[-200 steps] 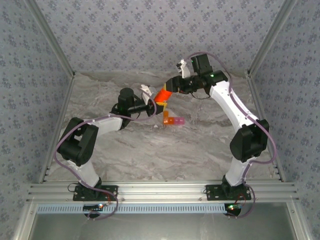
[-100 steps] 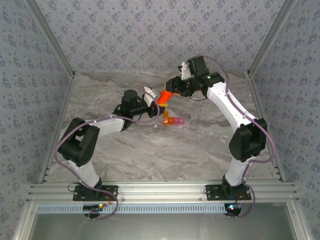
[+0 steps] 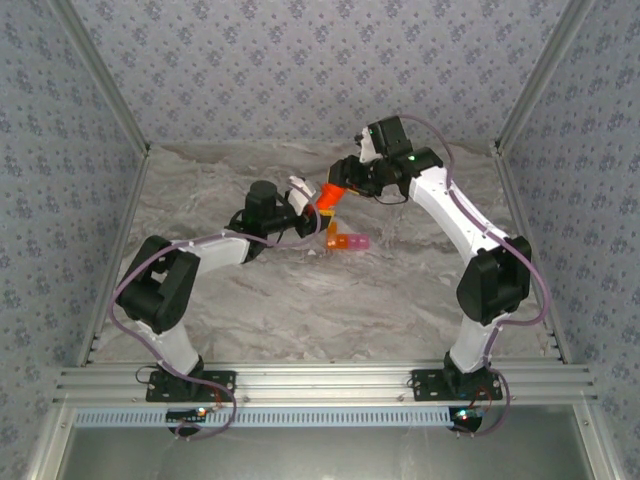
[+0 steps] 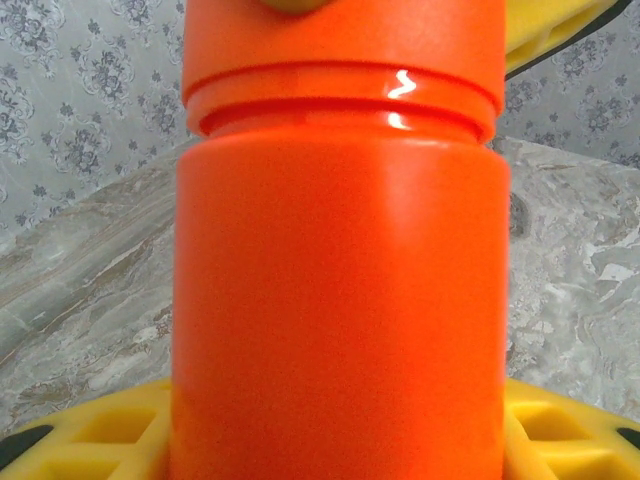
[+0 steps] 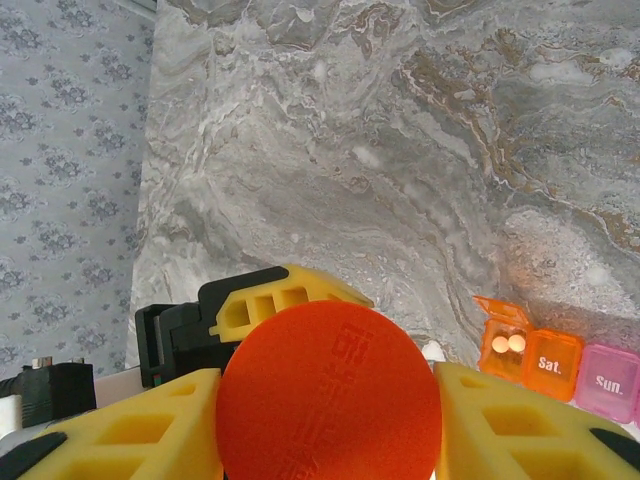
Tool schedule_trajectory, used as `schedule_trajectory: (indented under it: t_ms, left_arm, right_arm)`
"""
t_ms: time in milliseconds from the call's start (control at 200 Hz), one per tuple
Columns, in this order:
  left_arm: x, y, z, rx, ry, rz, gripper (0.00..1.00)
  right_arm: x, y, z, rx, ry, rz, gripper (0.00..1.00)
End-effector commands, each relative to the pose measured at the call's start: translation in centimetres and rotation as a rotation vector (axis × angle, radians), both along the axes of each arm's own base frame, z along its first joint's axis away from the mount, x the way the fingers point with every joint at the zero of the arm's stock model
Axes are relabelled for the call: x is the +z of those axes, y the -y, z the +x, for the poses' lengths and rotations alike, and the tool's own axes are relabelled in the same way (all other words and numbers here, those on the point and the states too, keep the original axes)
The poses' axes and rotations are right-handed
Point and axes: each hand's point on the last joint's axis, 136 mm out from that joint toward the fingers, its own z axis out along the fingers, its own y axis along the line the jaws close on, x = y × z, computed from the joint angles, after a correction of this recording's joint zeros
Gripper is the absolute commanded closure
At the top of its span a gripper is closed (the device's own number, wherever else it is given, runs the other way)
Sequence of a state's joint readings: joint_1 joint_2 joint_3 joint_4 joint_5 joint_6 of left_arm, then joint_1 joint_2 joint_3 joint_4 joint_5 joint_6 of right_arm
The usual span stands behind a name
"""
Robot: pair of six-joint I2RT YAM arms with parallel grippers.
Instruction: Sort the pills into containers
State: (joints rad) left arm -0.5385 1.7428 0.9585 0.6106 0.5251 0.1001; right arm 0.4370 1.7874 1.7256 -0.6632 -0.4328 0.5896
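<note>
Both arms reach inward, meeting at the orange bottle [image 3: 326,195]: the left gripper [image 3: 303,203] clamps its body, the right gripper [image 3: 347,177] its cap [image 5: 328,392]. The pill box [image 3: 347,241] lies just below the bottle, apart from both grippers.

**White shells, black joints, yellow fingers**

The left arm [image 3: 178,348] and the right arm [image 3: 455,215] match: white shells between bulky black joint housings. A thin lilac cable [image 3: 190,239] runs back from behind each wrist. A small green light [image 3: 411,157] glows just behind the right gripper [image 3: 338,182]. Its fingers [image 5: 130,432] are yellow plastic moulded in open rectangular cells, with black pieces at their outer edges. The left gripper [image 3: 308,203] has the same yellow fingers on a black body.
</note>
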Motion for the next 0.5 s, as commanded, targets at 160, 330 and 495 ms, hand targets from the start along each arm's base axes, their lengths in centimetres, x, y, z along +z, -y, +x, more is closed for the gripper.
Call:
schedule_trajectory:
  t_ms: [160, 330, 495]
  left_arm:
    - [4.3, 2.1, -0.8, -0.059, 0.124, -0.092, 1.0]
    - [4.6, 2.1, -0.3, -0.03, 0.128, -0.115, 1.0]
    - [4.4, 2.2, -0.1, -0.025, 0.124, -0.121, 1.0]
  right_arm:
    - [-0.3, -2.4, -1.7, 0.068, -0.061, 0.052, 0.48]
    - [-0.5, -2.6, -1.4, 0.019, -0.074, 0.074, 0.48]
    - [-0.5, -3.0, -1.6, 0.004, -0.087, 0.083, 0.46]
